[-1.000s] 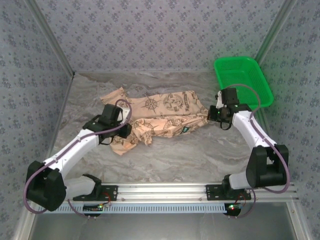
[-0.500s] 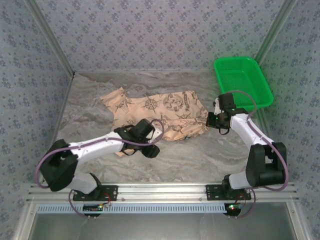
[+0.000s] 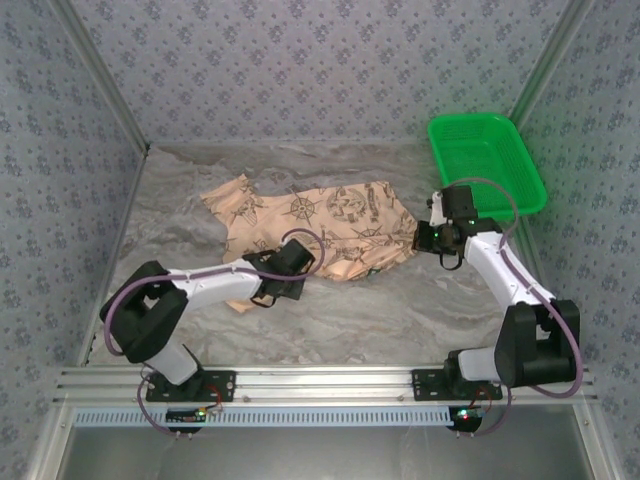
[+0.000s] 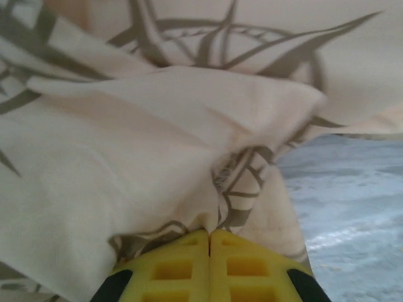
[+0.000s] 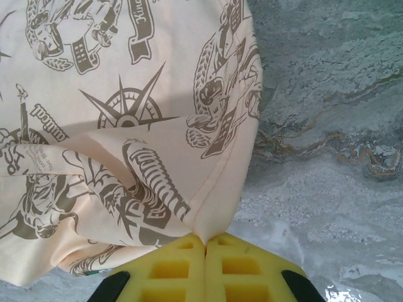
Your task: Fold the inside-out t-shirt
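Observation:
The inside-out t-shirt [image 3: 340, 215], peach-tan with dark brown compass and emblem prints, lies crumpled across the middle of the marbled table [image 3: 400, 310]. My left gripper [image 3: 275, 285] is at the shirt's near-left edge. In the left wrist view its yellow jaws are shut [image 4: 209, 231] and pinch a fold of the shirt [image 4: 157, 145]. My right gripper [image 3: 422, 238] is at the shirt's right end. In the right wrist view it is shut [image 5: 205, 238] on a hemmed corner of the shirt [image 5: 126, 94].
A green plastic basket [image 3: 478, 118] stands at the back right, just beyond the right arm. Patterned walls close in the table on three sides. Bare marbled table [image 5: 327, 126] lies to the right of the shirt and in front of it.
My left gripper swung from the shirt's left side round to its near edge and shut on a fold there. The right gripper kept its hold and barely shifted.

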